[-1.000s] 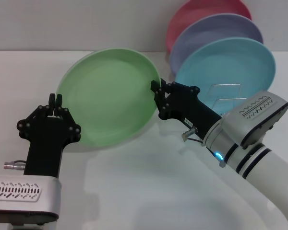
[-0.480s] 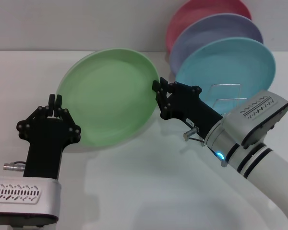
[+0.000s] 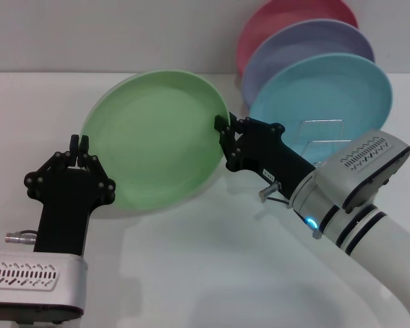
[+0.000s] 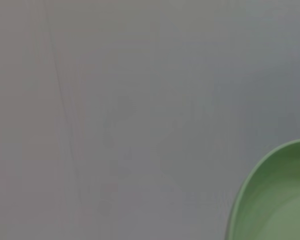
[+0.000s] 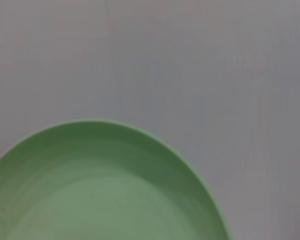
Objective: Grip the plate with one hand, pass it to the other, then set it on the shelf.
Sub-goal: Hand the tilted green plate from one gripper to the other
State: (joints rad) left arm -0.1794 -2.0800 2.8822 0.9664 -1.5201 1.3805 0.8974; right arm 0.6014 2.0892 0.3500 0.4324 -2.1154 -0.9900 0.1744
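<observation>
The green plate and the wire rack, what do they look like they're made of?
The green plate looks like plastic: flat, even colour with a soft satin sheen. The rack looks like thin bare metal wire, silvery and bent into upright dividers. Neither can be confirmed by look alone.

A white worktop [image 3: 191,273] filled most of the head view, evenly lit, with soft shadows lying on it. Along its far edge rose a plain grey wall [image 3: 109,34], perhaps a backdrop panel, bare and unmarked.

White table [image 3: 191,273], wire rack [image 3: 321,140] at back w/ turquoise [image 3: 328,92], lavender [image 3: 307,41], pink plates [image 3: 287,14].
</observation>
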